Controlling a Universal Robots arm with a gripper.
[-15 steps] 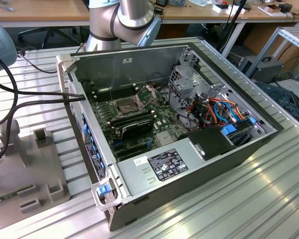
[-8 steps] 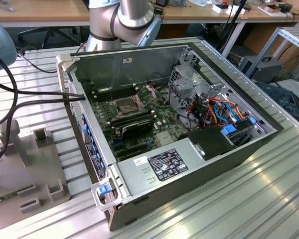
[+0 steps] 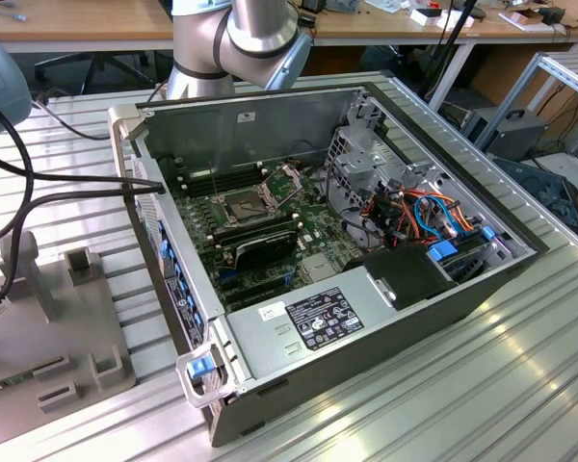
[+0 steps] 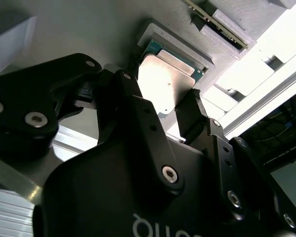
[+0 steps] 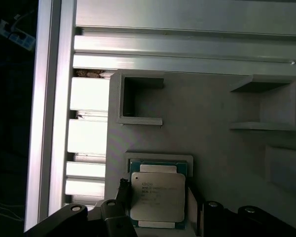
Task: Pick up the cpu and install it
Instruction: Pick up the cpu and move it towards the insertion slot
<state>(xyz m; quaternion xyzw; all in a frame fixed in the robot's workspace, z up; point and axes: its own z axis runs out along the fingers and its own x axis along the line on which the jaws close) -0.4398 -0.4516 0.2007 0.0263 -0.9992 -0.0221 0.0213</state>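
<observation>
Where cpu (image 5: 157,196) lies, end effector (image 4: 160,86) astride

- cpu (image 5: 157,196): pale silver-grey lid, with a green board edge peeking out around it
- gripper (image 4: 163,83): matte black, silver screw heads
- fixture tray (image 5: 212,123): plain flat grey
- table (image 3: 482,385): shiny silver, ribbed stripes
- motherboard (image 3: 313,226): dark green
- cables (image 3: 429,207): orange and blue
- case latch (image 3: 204,368): bright blue
</observation>
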